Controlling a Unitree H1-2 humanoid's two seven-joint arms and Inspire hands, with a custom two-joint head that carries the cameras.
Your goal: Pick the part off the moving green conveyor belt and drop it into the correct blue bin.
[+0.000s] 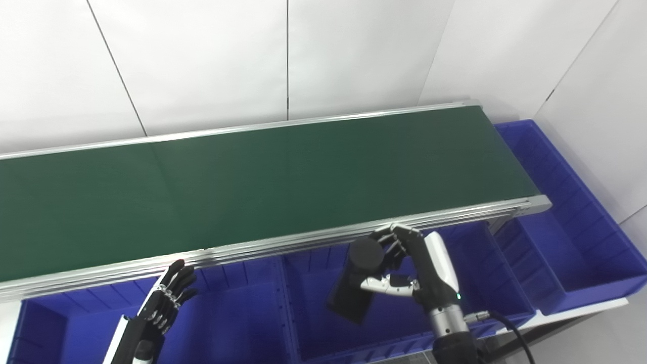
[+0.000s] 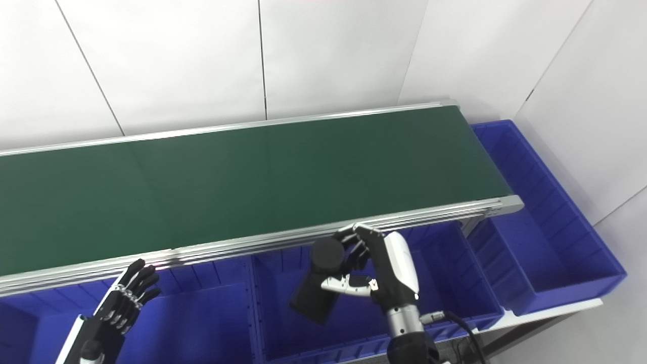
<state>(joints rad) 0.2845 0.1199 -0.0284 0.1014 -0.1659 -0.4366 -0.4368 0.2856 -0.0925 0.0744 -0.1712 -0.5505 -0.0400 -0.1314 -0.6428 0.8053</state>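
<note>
The green conveyor belt (image 1: 283, 177) surface lies bare along its visible length; its aluminium front rail (image 1: 283, 242) overhangs the rear of the blue bins (image 1: 242, 313); upright bin dividers (image 1: 287, 303) separate the compartments; the right hand (image 1: 414, 268) and its black cylindrical part (image 1: 356, 283) occupy the middle bin's opening; white wall panels (image 1: 303, 55) close the far side.

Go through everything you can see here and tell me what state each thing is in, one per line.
Green conveyor belt: bare, no part on it.
Black cylindrical part: tilted, held over the middle blue bin.
Right hand: shut on the black cylindrical part.
Left hand: open, holding nothing, near the belt's front rail.
Middle blue bin: open-topped, nothing visible inside.
Right-end blue bin: nothing visible inside.
</note>
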